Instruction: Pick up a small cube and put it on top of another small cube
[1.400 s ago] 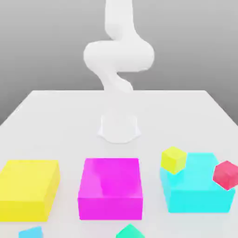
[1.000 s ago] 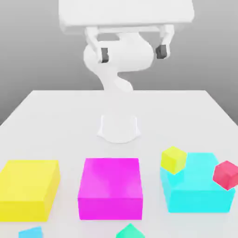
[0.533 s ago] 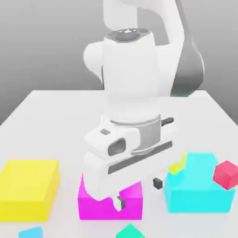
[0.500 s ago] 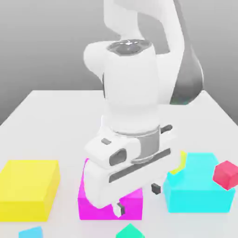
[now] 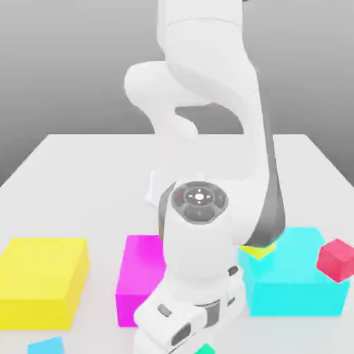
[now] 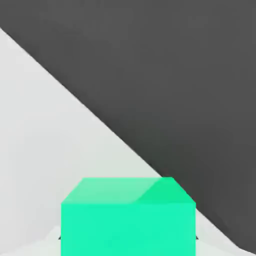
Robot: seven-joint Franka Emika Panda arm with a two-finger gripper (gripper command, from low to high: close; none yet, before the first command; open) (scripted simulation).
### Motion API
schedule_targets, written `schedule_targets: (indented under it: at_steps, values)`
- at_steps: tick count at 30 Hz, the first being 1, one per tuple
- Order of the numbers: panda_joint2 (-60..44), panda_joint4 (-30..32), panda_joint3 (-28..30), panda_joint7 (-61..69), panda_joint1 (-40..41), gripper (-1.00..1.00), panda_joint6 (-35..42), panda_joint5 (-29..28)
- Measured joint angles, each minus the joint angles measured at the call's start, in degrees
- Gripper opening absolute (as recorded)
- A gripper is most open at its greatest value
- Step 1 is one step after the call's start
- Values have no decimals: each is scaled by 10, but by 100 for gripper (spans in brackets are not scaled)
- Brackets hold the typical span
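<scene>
green cube [image 5: 205, 350] is seen in the exterior view as a small piece of colour, partly covered by the white hand of the arm [image 5: 200, 256], which is lowered over the worktop [image 5: 83, 180]. the base of the arm is placed nearer the worktop's far edge than the coloured blocks are, about midway between its two side edges. a flat yellow block [image 5: 41, 280] is set toward the worktop's edge on the exterior view's left, and a magenta block [image 5: 140, 276] is set near the middle, partly hidden by the hand. a cyan block [image 5: 297, 290] is placed toward the edge on the exterior view's right. at its far corner, on the side facing the magenta block, a small yellow cube [image 5: 258, 251] is partly covered by the arm. a red cube [image 5: 337, 261] is seen tilted against the cyan block's outer side; whether either cube is touched by the block cannot be told. part of a blue cube [image 5: 46, 346] is seen nearer than the flat yellow block's front edge. in the hand view, the green cube is held clenched in the gripper [image 6: 128, 238], with small dark parts of the fingers seen just beside its two opposite sides. its upper face is crossed by a slanting change of shade. behind it, a pale surface is met by a dark grey area along a straight slanting line.
</scene>
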State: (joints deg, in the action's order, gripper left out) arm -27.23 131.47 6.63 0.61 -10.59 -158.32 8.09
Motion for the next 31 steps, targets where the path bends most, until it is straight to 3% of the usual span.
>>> schedule_targets:
  at_steps: [4, 16, 20, 21, 27, 31]
  values:
    - [68, 12, 19, -23, -7, -100, 57, -15]
    - [72, -67, 155, -246, 69, -100, 156, 45]
    - [13, -80, 144, -245, 95, -100, 116, 88]
    - [-2, -82, 137, -240, 101, 100, 104, 97]
    - [-9, -83, 134, -237, 104, 100, 97, 101]
    - [48, -78, 159, -264, 86, 100, 146, 63]
